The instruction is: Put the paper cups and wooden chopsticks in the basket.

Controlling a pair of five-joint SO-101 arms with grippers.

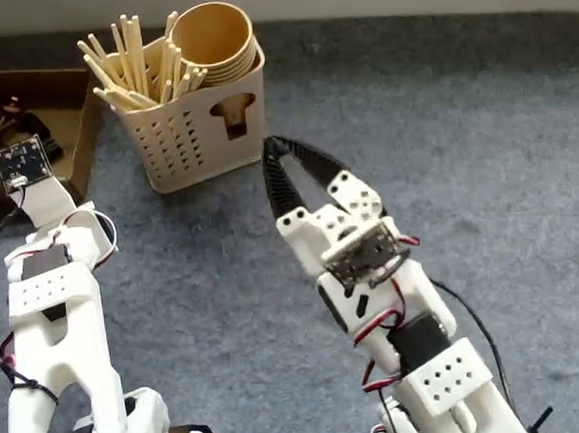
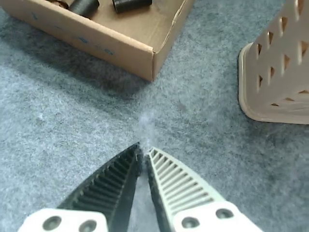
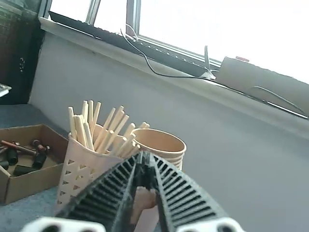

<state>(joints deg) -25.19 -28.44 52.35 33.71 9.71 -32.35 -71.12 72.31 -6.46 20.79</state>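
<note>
Left jaws: closed tip to tip with nothing between them, one black and one pale, at the end of the left arm and pointing down at the tabletop.
Right jaws: both black, closed at the tips and holding nothing, at the end of the right arm and aimed at the basket.
Basket: a pale plastic one with a perforated wall and a handle cut-out, standing upright straight ahead of the right jaws. In the high view their tips lie just beside its side wall; whether they touch it cannot be told. Ahead of the left jaws and off to one side, its lower corner stands apart from their tips.
Paper cups: nested in one stack, upright inside the basket, in the part nearer the right jaws. Their rim rises just beyond the jaw tips.
Chopsticks: a fanned bundle standing on end inside the same basket, on the far side of the cups from the right jaws. Their tops stick up above the rim.
Cardboard box: open, ahead of the left jaws, its corner near their tips but apart from them.
Small dark parts: lying inside the box.
Tabletop: grey and felt-like under both arms.
</note>
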